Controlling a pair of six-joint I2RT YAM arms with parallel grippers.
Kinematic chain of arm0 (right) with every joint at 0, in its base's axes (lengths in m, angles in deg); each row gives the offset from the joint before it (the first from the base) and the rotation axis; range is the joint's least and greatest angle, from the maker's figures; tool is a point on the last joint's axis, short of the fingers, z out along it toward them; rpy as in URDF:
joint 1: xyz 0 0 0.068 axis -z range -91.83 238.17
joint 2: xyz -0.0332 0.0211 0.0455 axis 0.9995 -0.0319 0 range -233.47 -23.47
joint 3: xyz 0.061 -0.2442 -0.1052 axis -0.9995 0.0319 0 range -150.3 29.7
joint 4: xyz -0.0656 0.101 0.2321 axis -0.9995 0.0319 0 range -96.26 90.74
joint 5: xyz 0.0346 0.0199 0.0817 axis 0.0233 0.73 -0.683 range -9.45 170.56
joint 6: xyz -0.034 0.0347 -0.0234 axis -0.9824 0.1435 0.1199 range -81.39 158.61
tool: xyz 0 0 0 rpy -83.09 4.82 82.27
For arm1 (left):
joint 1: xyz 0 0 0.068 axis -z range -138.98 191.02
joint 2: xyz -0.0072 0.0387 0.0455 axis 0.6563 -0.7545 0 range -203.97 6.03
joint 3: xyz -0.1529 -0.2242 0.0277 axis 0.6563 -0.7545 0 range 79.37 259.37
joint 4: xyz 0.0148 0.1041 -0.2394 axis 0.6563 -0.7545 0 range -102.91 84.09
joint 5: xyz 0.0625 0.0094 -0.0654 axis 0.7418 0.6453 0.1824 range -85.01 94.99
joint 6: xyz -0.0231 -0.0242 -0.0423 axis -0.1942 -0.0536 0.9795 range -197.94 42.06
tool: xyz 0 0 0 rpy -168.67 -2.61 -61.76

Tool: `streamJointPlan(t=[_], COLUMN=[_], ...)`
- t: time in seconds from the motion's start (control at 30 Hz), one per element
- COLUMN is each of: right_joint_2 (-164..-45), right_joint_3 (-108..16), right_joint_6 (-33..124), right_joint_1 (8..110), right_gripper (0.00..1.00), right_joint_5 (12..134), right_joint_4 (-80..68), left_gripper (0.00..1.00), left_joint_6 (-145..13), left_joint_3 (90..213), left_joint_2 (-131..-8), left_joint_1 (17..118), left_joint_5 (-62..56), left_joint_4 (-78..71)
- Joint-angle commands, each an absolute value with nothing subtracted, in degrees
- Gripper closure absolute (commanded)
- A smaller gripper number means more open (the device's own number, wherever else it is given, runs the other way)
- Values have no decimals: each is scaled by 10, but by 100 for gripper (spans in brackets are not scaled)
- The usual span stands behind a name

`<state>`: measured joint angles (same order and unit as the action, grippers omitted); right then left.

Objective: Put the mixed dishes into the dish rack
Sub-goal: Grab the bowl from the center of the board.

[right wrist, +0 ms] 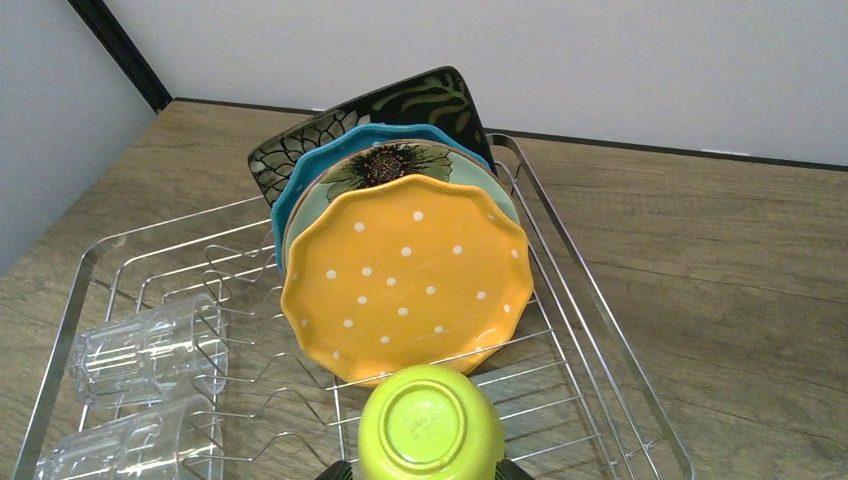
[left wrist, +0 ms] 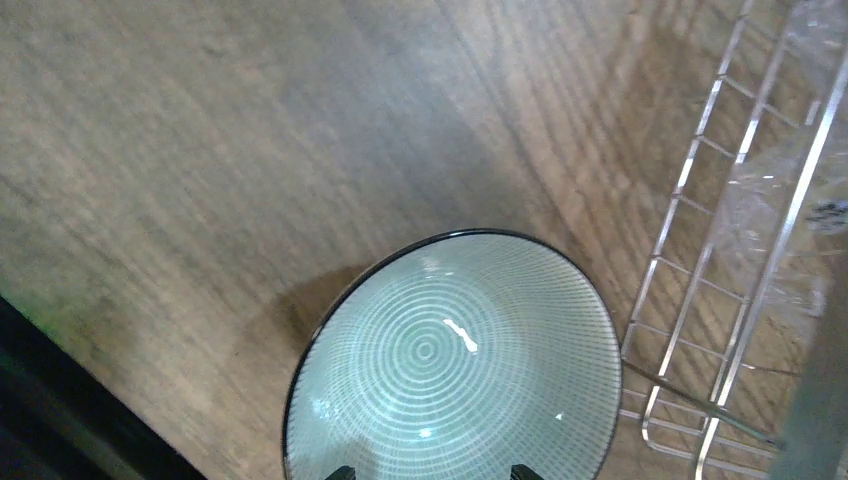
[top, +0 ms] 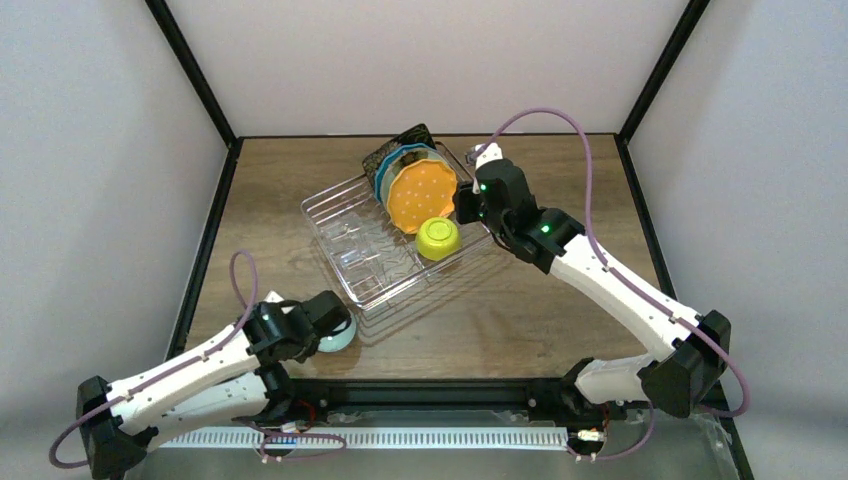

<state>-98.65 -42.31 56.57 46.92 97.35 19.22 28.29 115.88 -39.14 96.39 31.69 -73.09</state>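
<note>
The silvery wire dish rack (top: 330, 205) sits mid-table. At its far right end stand the black floral plate (right wrist: 420, 100), teal plate (right wrist: 310, 175), mint flower plate (right wrist: 385, 165) and orange dotted plate (right wrist: 410, 270). Two clear glasses (right wrist: 145, 350) lie in its left part. The yellow-green bowl (right wrist: 430, 425) rests upside down on the rack wires in front of the orange plate. My right gripper (right wrist: 425, 472) is open, a fingertip on either side of it. My left gripper (left wrist: 430, 472) is open just above a pale teal ringed bowl (left wrist: 450, 360) on the table beside the rack's near corner.
The rack's rim (left wrist: 688, 170) lies just right of the teal bowl, with a clear glass (left wrist: 790, 200) behind the wires. A black frame edge runs along the table's near side (top: 420, 385). Black corner posts and white walls bound the table.
</note>
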Motion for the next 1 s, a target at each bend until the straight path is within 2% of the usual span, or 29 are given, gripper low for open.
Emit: streamJointPlan(t=[0.0, 0.63, 0.97], right_joint_2=[-991, -1005, -1005], right_joint_3=[-414, -387, -377], right_joint_6=[557, 539, 542], right_joint_1=[467, 466, 467], right_gripper=[18, 17, 17], right_joint_5=[966, 961, 961], right_joint_4=[183, 147, 143], left_gripper=[11, 11, 10], left_joint_6=[339, 353, 326], left_joint_3=[1145, 1216, 1214], left_joint_2=[-389, -409, -430], left_joint_1=[963, 963, 963], left_joint_5=[283, 223, 176], left_joint_4=[-751, -819, -819])
